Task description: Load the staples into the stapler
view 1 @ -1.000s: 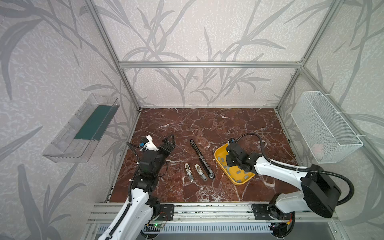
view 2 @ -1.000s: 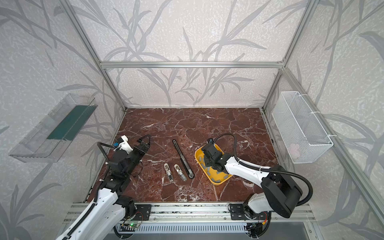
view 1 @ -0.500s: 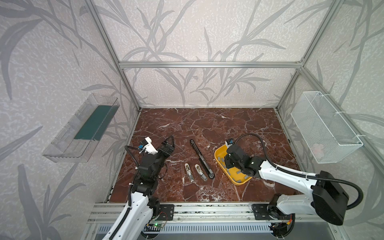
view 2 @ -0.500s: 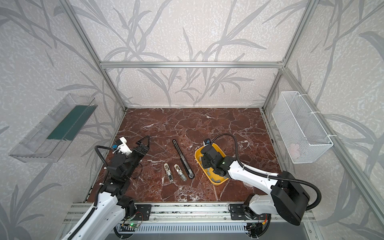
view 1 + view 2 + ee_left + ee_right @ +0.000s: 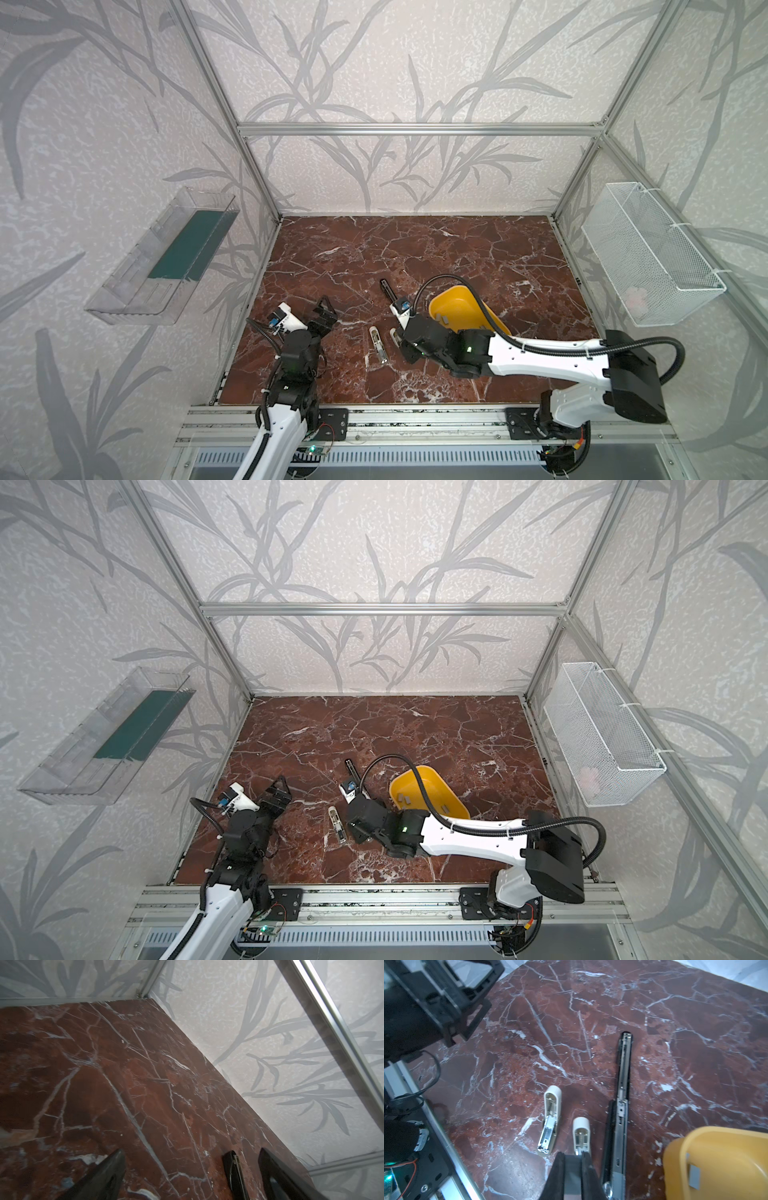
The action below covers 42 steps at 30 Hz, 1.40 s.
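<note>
The stapler (image 5: 623, 1084) lies opened out on the marble, long, black and slim, with its silver rail facing up. In both top views only its far end (image 5: 386, 289) (image 5: 351, 769) shows past my right arm. My right gripper (image 5: 572, 1155) (image 5: 402, 343) is shut on a grey strip of staples (image 5: 573, 1176). It hangs beside the stapler's near end, just over a cream piece (image 5: 581, 1134). More staple strips (image 5: 693, 1176) (image 5: 405, 799) lie in the yellow tray (image 5: 453, 303). My left gripper (image 5: 325, 311) (image 5: 192, 1153) stands open and empty at the left.
A second cream stapler piece (image 5: 551, 1120) (image 5: 376, 340) lies left of the first. A clear wall bin (image 5: 166, 257) hangs on the left and a white wire basket (image 5: 648, 253) on the right. The metal frame rail (image 5: 374, 419) runs along the front edge.
My right gripper has left the yellow tray and swung left to the stapler's near end, still shut. The left arm has shifted only slightly.
</note>
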Tool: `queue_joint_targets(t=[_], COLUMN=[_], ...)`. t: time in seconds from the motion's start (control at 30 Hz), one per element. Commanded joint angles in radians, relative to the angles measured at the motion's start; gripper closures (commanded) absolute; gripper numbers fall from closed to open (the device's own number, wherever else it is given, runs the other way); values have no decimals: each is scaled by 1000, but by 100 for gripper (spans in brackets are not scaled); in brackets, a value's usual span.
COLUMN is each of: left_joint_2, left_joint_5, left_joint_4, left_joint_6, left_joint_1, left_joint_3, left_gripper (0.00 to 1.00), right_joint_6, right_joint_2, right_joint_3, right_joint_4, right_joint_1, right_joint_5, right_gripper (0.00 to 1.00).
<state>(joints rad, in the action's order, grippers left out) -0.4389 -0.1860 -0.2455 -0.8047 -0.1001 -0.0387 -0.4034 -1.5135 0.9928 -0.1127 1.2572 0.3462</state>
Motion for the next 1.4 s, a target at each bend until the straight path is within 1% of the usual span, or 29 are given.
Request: queue_joint_targets(t=[0.0, 0.1, 0.2, 0.33, 0.37, 0.5, 0.6, 0.67, 0.73, 0.93, 1.37], left_joint_2=[-58, -139, -215, -268, -270, -248, -235, -236, -237, -241, -238], left_joint_5=[-13, 22, 51, 104, 109, 89, 106, 117, 116, 118, 115], left_joint_4=[14, -18, -16, -15, -18, -24, -47, -73, -54, -54, -43], left_joint_6=[39, 37, 41, 64, 67, 64, 59, 62, 68, 65, 65], left_joint_1=[18, 27, 34, 35, 34, 34, 34, 34, 35, 34, 34], left_joint_3=[-87, -103, -134, -173, -175, -159, -142, -133, -144, -145, -151], left_gripper=[1, 1, 1, 2, 2, 2, 2, 2, 2, 2, 2], right_joint_6=[-31, -43, -63, -69, -71, -96, -136, -152, -154, -155, -158], right_joint_2=[-63, -113, -156, -188, -218, -252, -276, -290, -304, -358, -392], right_joint_3=[25, 47, 52, 73, 78, 101, 109, 107, 110, 162, 182], right_joint_4=[54, 50, 51, 50, 49, 39, 43, 65, 91, 67, 45], right_joint_1=[19, 30, 34, 39, 41, 42, 50, 54, 58, 60, 60], right_joint_5=[-13, -18, -27, -47, -46, -41, 12, 24, 23, 22, 42], right_gripper=[88, 88, 88, 88, 88, 88, 87, 87, 87, 87, 87])
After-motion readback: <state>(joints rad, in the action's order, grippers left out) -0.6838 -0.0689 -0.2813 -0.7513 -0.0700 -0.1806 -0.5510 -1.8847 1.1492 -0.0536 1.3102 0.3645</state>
